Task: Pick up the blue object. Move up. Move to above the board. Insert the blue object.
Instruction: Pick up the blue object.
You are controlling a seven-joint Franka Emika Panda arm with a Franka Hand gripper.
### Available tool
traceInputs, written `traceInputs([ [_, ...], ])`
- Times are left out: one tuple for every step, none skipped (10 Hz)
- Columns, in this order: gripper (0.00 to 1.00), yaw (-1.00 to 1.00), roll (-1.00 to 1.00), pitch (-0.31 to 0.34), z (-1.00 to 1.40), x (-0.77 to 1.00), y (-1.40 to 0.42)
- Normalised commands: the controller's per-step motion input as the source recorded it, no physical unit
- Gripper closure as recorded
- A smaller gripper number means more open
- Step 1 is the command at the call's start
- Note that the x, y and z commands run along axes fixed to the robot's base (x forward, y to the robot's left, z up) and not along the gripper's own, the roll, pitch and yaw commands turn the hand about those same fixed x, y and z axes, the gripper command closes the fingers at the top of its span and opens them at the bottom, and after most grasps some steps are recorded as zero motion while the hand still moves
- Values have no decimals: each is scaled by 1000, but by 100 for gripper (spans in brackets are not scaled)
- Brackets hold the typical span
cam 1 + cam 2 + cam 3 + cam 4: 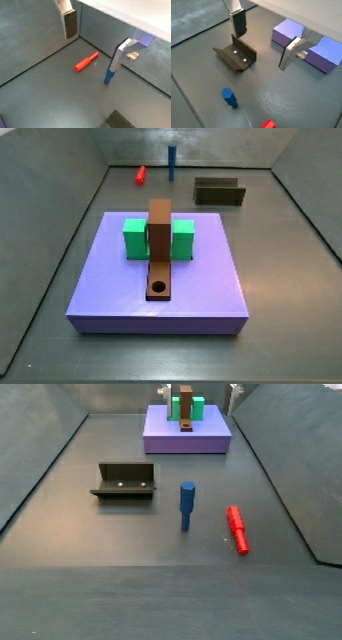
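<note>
The gripper [93,41] is seen in both wrist views, hung above the grey floor [47,95] with its jaws well apart and nothing between them. Its fingers [119,59] are shown as flat silver plates with straight edges and a brushed metal sheen. A dark rectangular pad [238,25] is carried on the inner face of one plate. A small round silver fastener [302,54] is set into the side of the other finger. Behind the fingers, a smooth white housing [127,14] is seen, cut off by the picture's edge. No cables or markings can be made out.
</note>
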Motion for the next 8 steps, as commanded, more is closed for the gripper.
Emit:
traceInputs([
  [0, -129, 0, 40, -80, 0, 603],
  [0, -214, -11, 113, -280, 120, 757],
  [0, -220, -37, 147, -371, 200, 726],
  [0, -246, -64, 140, -366, 283, 677],
  [0, -303, -71, 114, -400, 489, 569],
  [0, -291, -6, 107, -389, 557, 374],
  [0, -203, -33, 67, -403, 571, 234],
  [0, -174, -50, 27, -357, 491, 80],
])
